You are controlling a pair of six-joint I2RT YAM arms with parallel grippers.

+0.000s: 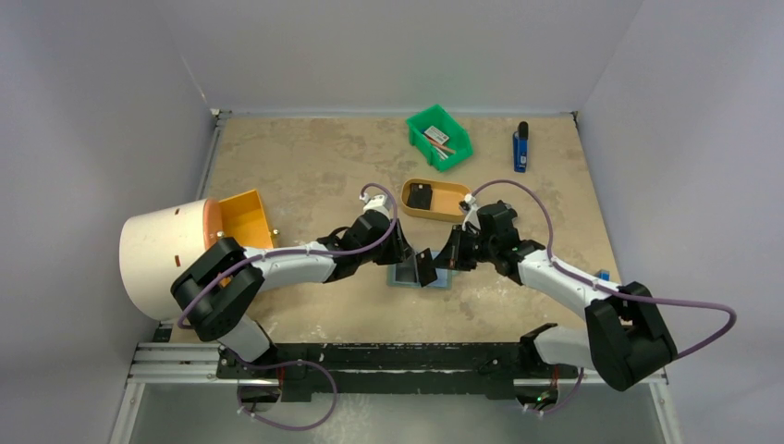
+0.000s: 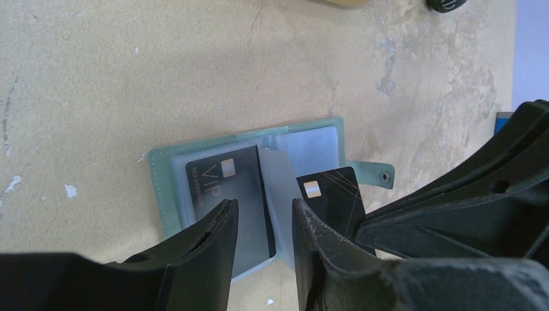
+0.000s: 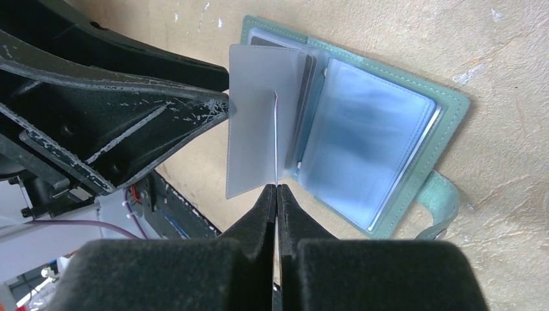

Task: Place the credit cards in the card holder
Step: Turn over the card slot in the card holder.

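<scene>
The card holder (image 1: 405,277) lies open on the table, with pale blue pockets (image 3: 369,149). One black credit card marked VIP (image 2: 223,184) sits in its left pocket. My left gripper (image 2: 262,210) is open above the holder, and a clear pocket leaf (image 2: 280,188) stands up between its fingers. My right gripper (image 3: 276,188) is shut on a second black credit card (image 2: 333,194). That card shows edge-on in the right wrist view (image 3: 275,129), next to the raised leaf (image 3: 252,129). A third black card (image 1: 421,196) lies in the tan tray.
The tan oval tray (image 1: 451,205) stands just behind the holder. A green bin (image 1: 439,136) and a blue object (image 1: 520,146) are at the back. An orange bin (image 1: 245,219) and a large pale cylinder (image 1: 166,259) stand at the left. A small black knob (image 2: 447,5) lies nearby.
</scene>
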